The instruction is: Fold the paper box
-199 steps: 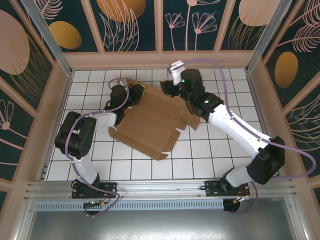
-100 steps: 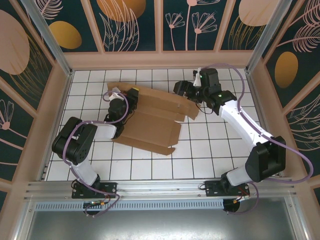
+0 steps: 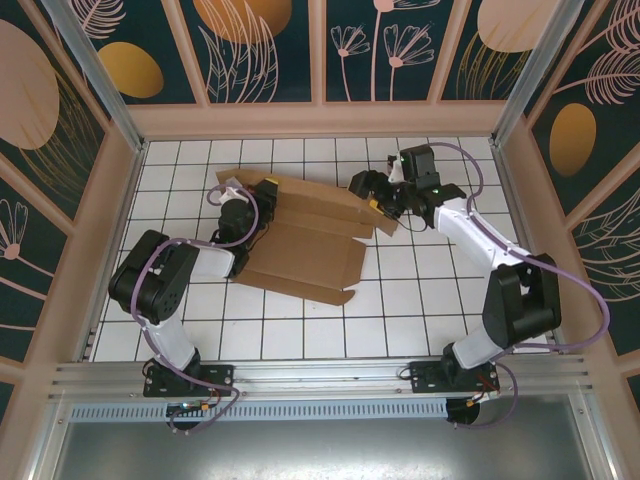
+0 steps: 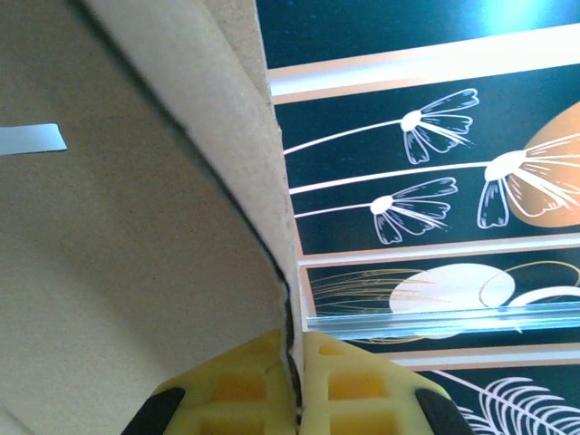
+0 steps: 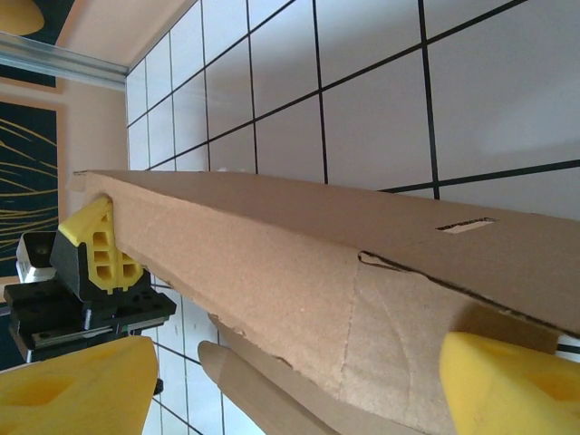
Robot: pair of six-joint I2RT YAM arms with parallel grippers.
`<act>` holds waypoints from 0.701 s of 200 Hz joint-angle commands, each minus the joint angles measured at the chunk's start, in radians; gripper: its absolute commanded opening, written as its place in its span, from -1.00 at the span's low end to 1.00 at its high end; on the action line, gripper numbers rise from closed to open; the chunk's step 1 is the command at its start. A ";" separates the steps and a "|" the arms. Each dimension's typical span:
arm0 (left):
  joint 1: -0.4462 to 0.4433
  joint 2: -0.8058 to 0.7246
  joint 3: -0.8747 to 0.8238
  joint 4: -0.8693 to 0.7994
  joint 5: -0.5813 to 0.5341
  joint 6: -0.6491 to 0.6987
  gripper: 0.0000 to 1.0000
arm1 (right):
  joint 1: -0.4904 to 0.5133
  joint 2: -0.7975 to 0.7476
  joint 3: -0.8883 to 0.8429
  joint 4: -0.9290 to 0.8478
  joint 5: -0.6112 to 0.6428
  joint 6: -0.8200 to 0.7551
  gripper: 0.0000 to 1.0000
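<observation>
Overhead, the box (image 3: 305, 240) lies part-folded on the far middle of the white tiled table (image 3: 400, 320), its long far wall raised; bare tiles stand open along its near and right sides, with a narrower strip between it and the flowered back panels (image 3: 320, 50); the left gripper (image 3: 262, 190) sits at the far left corner, the right gripper (image 3: 378, 200) at the far right corner. Left wrist view: yellow fingers (image 4: 353, 394) pressed together on a cardboard edge, the panels beyond. Right wrist view: fingers (image 5: 512, 385) set wide apart, astride the end of the raised wall, not clamping it; a small slot (image 5: 467, 227) shows on the wall's upper face; the left gripper pinches the wall's far end.
</observation>
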 commanded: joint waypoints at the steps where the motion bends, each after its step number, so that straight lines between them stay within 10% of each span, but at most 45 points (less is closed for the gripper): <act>1: -0.006 -0.010 0.032 -0.075 -0.010 0.027 -1.00 | -0.017 0.024 -0.018 0.046 -0.043 0.024 0.63; 97: -0.004 0.008 0.066 -0.133 0.019 0.020 -1.00 | -0.009 0.146 -0.019 0.344 -0.215 0.191 0.57; 140: -0.004 0.001 0.067 -0.148 0.016 0.026 -1.00 | -0.012 0.156 -0.045 0.409 -0.218 0.244 0.06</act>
